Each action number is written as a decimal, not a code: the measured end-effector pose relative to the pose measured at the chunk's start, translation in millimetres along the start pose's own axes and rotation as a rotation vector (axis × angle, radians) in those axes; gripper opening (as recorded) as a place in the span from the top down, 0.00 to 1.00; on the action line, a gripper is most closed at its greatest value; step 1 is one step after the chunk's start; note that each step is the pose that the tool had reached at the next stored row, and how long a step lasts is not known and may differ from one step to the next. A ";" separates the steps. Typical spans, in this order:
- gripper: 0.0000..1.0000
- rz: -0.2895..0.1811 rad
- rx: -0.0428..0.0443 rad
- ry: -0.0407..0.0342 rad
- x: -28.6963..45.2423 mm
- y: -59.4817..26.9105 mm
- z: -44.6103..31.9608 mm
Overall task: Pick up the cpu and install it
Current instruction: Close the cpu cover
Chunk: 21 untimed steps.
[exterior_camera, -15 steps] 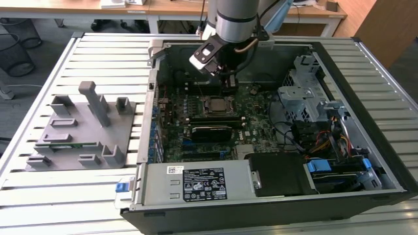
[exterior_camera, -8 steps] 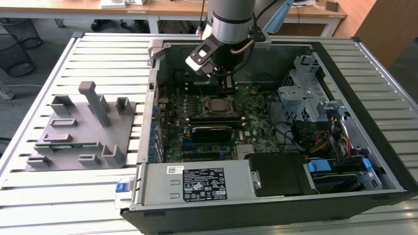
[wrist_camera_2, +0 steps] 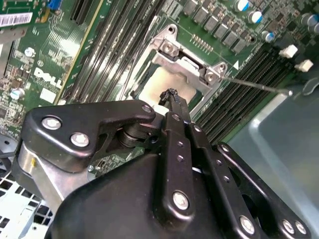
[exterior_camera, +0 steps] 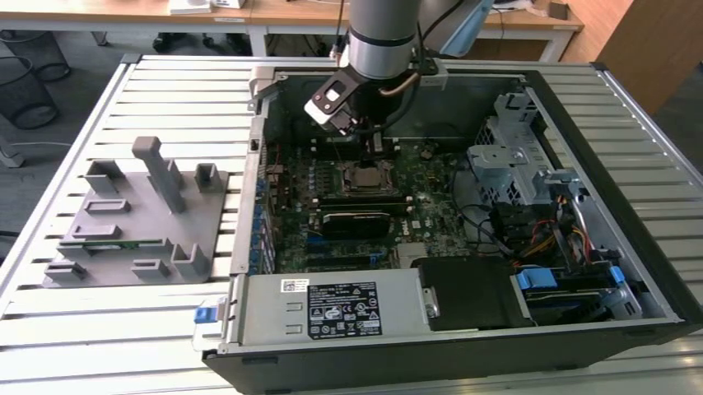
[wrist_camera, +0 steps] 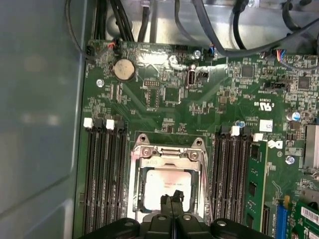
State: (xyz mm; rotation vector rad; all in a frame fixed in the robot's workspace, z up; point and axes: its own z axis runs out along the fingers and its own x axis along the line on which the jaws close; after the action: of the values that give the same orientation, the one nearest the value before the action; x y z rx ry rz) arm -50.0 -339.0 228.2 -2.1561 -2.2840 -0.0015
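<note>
The cpu (wrist_camera: pixel 164 185) has a smooth, silvery metal top with a dull shine. The frame (wrist_camera: pixel 167 152) around it is bare metal and shines bright. The board (wrist_camera: pixel 164 99) is green and glossy, and the round battery (wrist_camera: pixel 124 69) on it is shiny metal. The gripper (wrist_camera_2: pixel 169 94) is smooth and black with a soft shine, and its screws (wrist_camera_2: pixel 180 200) are bright metal. The arm (exterior_camera: pixel 384 37) is smooth silver-grey metal. The table (exterior_camera: pixel 165 82) is pale metal with ridges. The grey holder (exterior_camera: pixel 121 226) looks like dull plastic. A white paper-like label (exterior_camera: pixel 341 306) is stuck on the grey metal box (exterior_camera: pixel 269 317).
</note>
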 end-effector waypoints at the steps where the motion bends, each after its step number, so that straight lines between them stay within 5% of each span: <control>1: 0.89 -0.001 0.0000 -0.0001 -0.4 -1.1 1.1; 21: 0.89 -0.015 -0.0001 0.0002 0.3 -23.2 21.5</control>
State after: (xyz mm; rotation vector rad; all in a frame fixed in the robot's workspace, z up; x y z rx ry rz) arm -73.2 -340.0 206.7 -2.1394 -2.2996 -0.0019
